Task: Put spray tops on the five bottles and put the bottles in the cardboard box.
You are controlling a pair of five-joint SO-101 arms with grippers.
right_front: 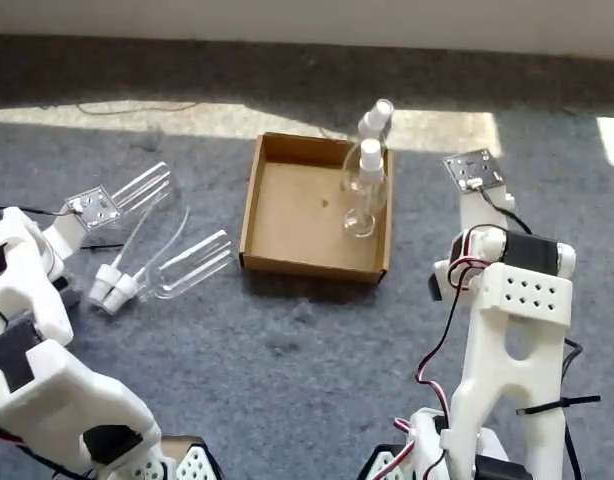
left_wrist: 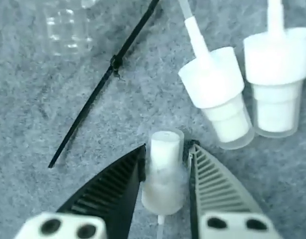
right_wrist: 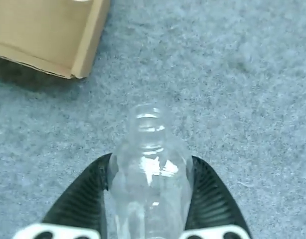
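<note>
My left gripper [left_wrist: 165,172] is closing on a white spray top [left_wrist: 163,174] lying on the grey carpet. Two more spray tops [left_wrist: 218,94] [left_wrist: 277,84] lie side by side just beyond it, their dip tubes pointing away. In the high view these tops [right_front: 112,290] sit by two clear bottles [right_front: 192,262] [right_front: 142,190] lying on the carpet to the left of the cardboard box [right_front: 252,210]. My right gripper [right_wrist: 150,194] is shut on an uncapped clear bottle [right_wrist: 150,164], near a corner of the box [right_wrist: 88,45]. Two capped bottles [right_front: 367,185] [right_front: 375,118] rest inside the box, toward its right side.
A black cable tie [left_wrist: 103,82] lies on the carpet beside another bottle's neck [left_wrist: 66,25]. The right arm [right_front: 507,300] stands right of the box, the left arm [right_front: 22,270] at the left edge. Open carpet [right_front: 297,350] lies in front of the box.
</note>
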